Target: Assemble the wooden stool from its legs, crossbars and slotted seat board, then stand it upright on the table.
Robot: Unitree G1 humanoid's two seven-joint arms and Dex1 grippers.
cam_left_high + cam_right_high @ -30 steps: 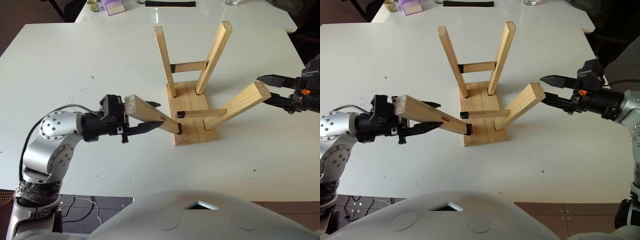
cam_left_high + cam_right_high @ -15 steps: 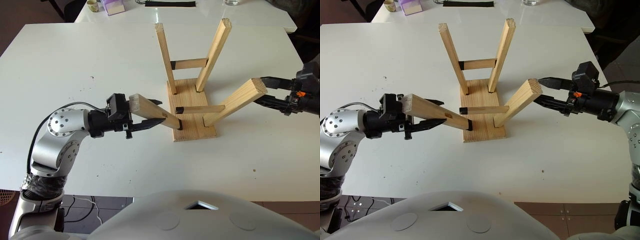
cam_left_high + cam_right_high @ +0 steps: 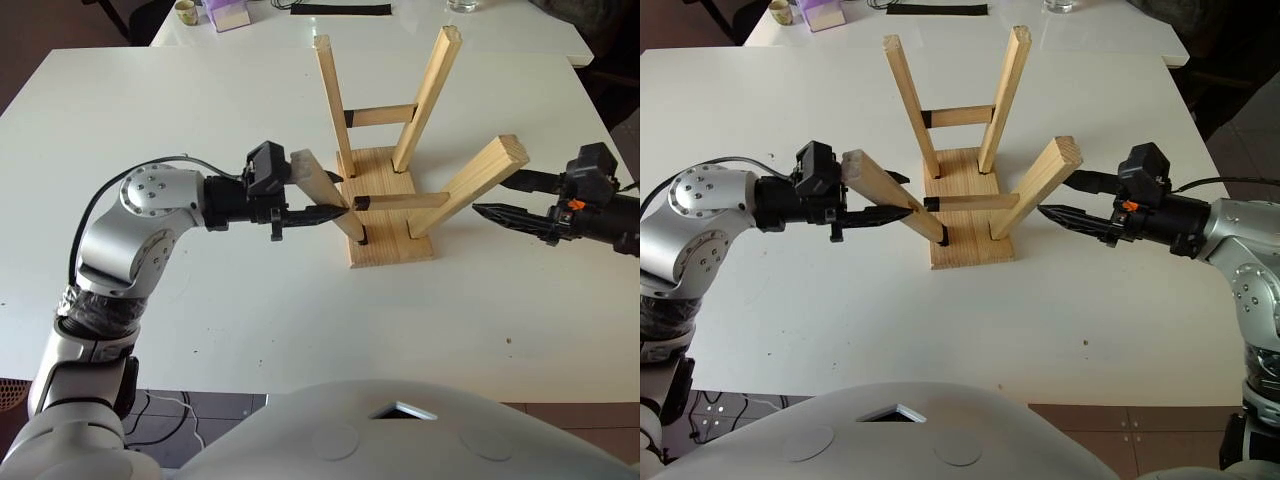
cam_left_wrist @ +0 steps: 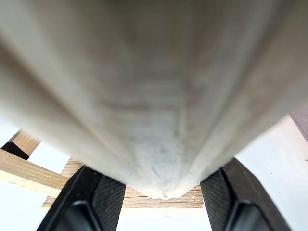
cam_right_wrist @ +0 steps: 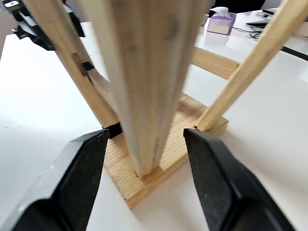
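On the rear table (image 3: 400, 25) we see a small cup (image 3: 185, 11) w/ a purple box (image 3: 228, 13) just beside it, a flat black strip (image 3: 340, 8) approx. mid-table, & a clear glass (image 3: 462, 4) further right.

Pale seat board (image 3: 390, 252) lies flat; far legs (image 3: 333, 115) nearly upright; near legs (image 3: 465, 190) splayed outward; far crossbar joining its pair, near one still free at its left end.

Both eye views look forward and down from the head across the bench (image 3: 150, 120), framing the whole stool (image 3: 385, 225) from slightly offset angles. The left wrist camera sits tight against the left leg (image 4: 154, 96); the right wrist camera looks closely along the right leg (image 5: 139, 82). All share the seat board (image 5: 192, 115).
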